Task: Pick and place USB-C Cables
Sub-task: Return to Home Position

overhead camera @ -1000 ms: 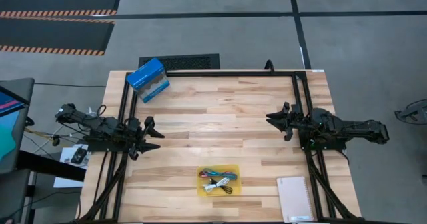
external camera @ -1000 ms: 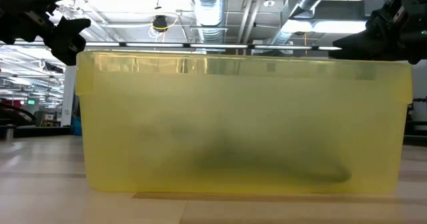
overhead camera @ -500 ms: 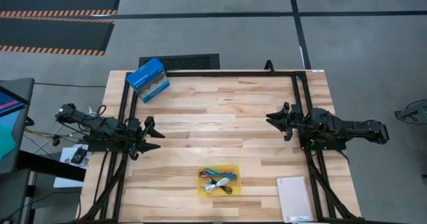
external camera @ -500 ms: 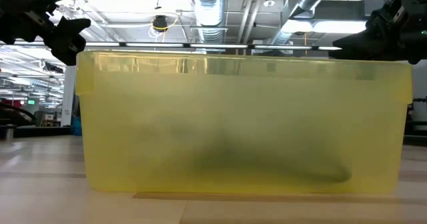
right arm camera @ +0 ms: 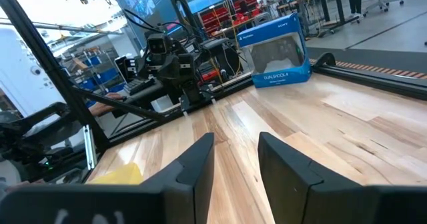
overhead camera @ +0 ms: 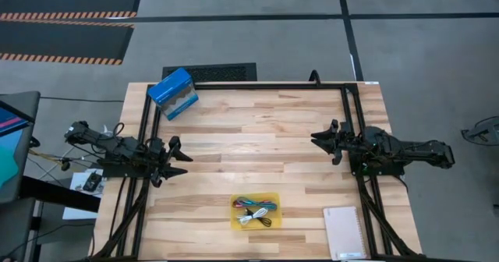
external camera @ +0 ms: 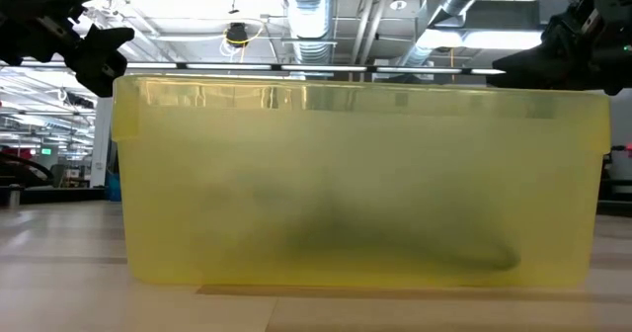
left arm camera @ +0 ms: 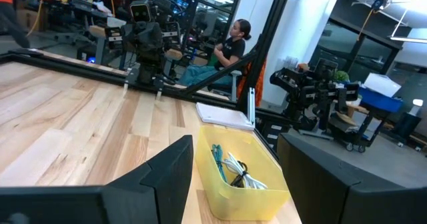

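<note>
Several thin coiled USB-C cables [overhead camera: 256, 210], teal, white, dark and red, lie inside a small yellow tray [overhead camera: 236, 222] near the table's near edge; the left wrist view shows teal, white and dark cords [left arm camera: 235, 169] in it. The tray fills the low view [external camera: 355, 184]. My left gripper [overhead camera: 181, 159] hovers open over the table's left side, up-left of the tray. My right gripper [overhead camera: 319, 143] hovers open over the right side, up-right of the tray. Neither touches anything.
A blue box [overhead camera: 173, 93] sits at the far left corner. A white notepad [overhead camera: 344, 232] lies at the near right corner. A black frame [overhead camera: 249, 86] runs along the far edge and both sides. Bare wood lies between the arms. A person sits beyond the table [left arm camera: 235, 41].
</note>
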{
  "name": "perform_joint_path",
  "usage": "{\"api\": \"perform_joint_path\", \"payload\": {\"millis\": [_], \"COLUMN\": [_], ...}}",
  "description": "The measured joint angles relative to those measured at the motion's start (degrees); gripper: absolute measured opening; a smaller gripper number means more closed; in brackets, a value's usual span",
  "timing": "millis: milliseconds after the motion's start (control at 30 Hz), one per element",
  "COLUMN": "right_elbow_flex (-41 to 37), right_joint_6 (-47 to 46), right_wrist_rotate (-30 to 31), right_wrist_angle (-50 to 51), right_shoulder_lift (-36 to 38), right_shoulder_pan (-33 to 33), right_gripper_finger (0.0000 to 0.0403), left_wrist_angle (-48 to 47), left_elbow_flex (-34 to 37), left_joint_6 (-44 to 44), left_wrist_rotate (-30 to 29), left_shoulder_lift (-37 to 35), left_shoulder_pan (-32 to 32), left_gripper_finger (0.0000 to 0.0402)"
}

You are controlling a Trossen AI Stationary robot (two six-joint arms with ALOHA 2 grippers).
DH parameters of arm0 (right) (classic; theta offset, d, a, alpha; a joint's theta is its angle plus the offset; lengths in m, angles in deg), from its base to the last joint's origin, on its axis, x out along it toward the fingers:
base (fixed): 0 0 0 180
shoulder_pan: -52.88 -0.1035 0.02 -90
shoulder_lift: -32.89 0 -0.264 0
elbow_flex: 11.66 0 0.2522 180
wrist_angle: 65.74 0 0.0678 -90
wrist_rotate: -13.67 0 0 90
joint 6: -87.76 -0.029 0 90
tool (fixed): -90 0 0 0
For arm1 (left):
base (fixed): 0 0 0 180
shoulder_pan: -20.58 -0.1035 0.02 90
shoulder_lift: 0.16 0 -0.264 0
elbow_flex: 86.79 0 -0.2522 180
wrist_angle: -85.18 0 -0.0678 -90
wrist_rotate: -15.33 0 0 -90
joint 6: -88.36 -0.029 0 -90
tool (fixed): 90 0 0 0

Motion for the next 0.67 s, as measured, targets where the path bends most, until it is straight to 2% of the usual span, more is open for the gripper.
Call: {"api": "perform_joint_path", "payload": {"millis": [667], "right_elbow_flex": [0.0], "right_joint_6": [0.0], "right_wrist_rotate": [0.0], "right_wrist_angle": [0.0], "right_shoulder_lift": [0.0], "right_shoulder_pan": [0.0], "right_gripper_finger": [0.0144], "left_wrist_angle": [0.0], "left_elbow_flex": [0.0], "left_joint_6": [0.0], "left_wrist_rotate": [0.0], "left_shoulder_lift": [0.0], "left_shoulder_pan": [0.0], "left_gripper_finger": [0.0208]}}
